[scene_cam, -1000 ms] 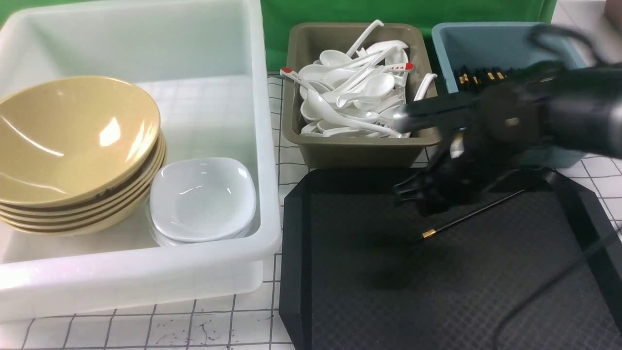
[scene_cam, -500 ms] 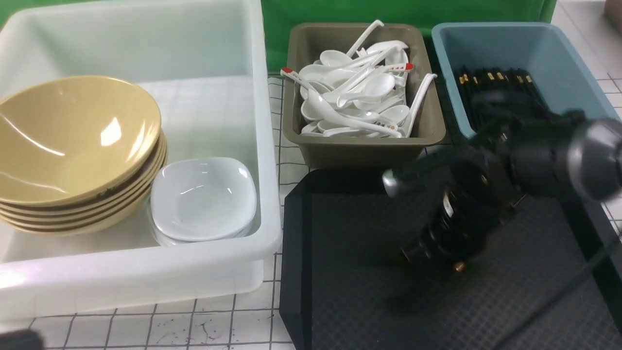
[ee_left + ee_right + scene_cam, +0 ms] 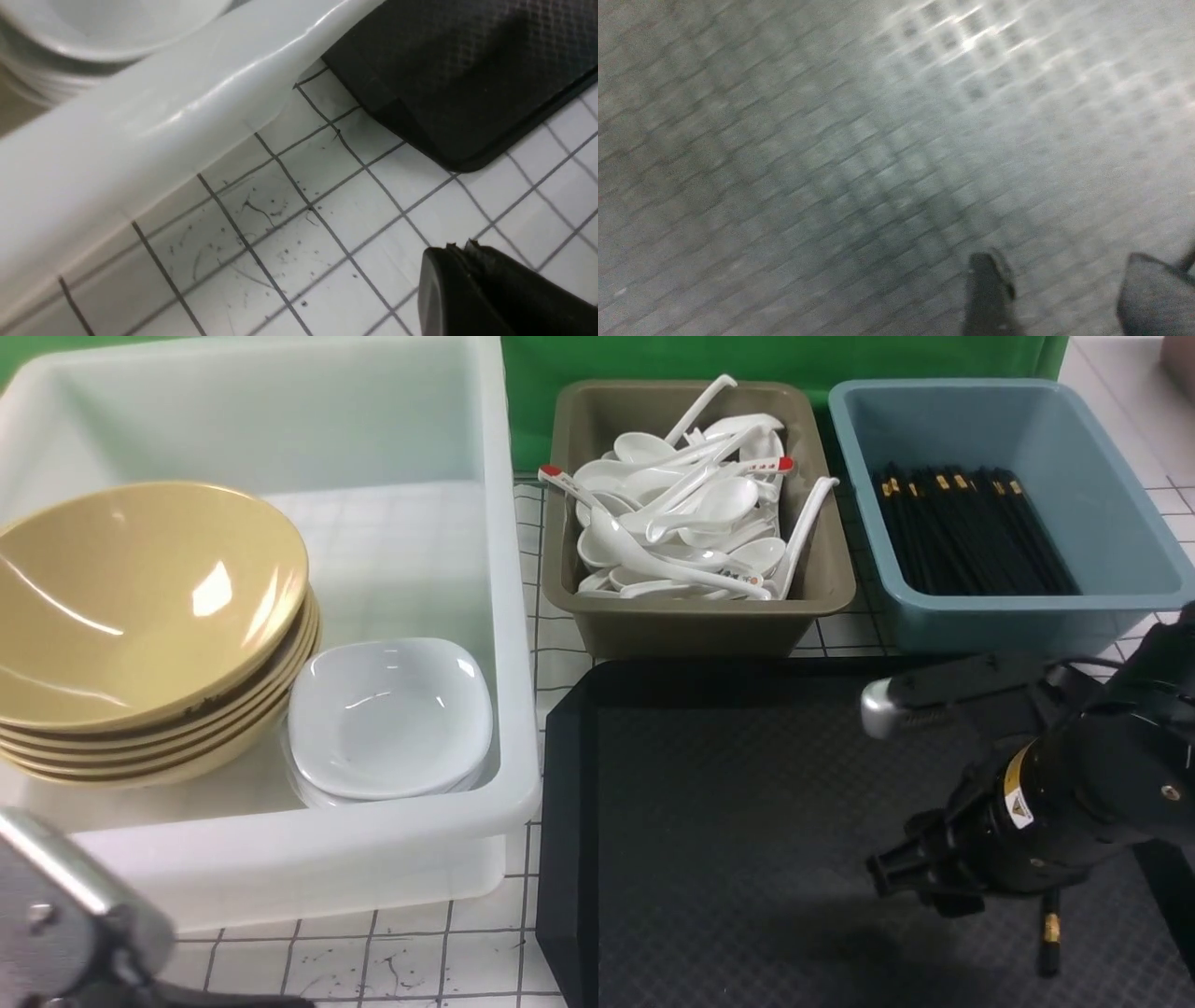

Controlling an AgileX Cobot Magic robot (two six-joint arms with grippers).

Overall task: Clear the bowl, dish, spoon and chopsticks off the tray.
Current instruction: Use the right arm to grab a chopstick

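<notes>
The black tray [image 3: 747,821] holds one black chopstick [image 3: 1050,933] with a gold band, lying near its front right corner and partly under my right arm. Low over the tray just left of that stick, my right gripper [image 3: 920,887] is open with nothing between its fingers [image 3: 987,289]. Beside the other finger a thin dark stick [image 3: 1188,259] shows, outside the jaws. My left gripper [image 3: 460,247] is shut and empty over the gridded table, in front of the white tub [image 3: 140,140]. Tan bowls [image 3: 140,607] and white dishes [image 3: 387,714] sit stacked in the tub.
An olive bin [image 3: 695,621] full of white spoons stands behind the tray. A blue bin [image 3: 1008,616] of black chopsticks is to its right. The white tub [image 3: 280,859] fills the left side. My left arm [image 3: 56,915] shows at the front left corner.
My right arm swung from the tray's back to its front right, carrying the chopstick. Its jaws have opened and the stick lies on the tray. My left arm has come into view.
</notes>
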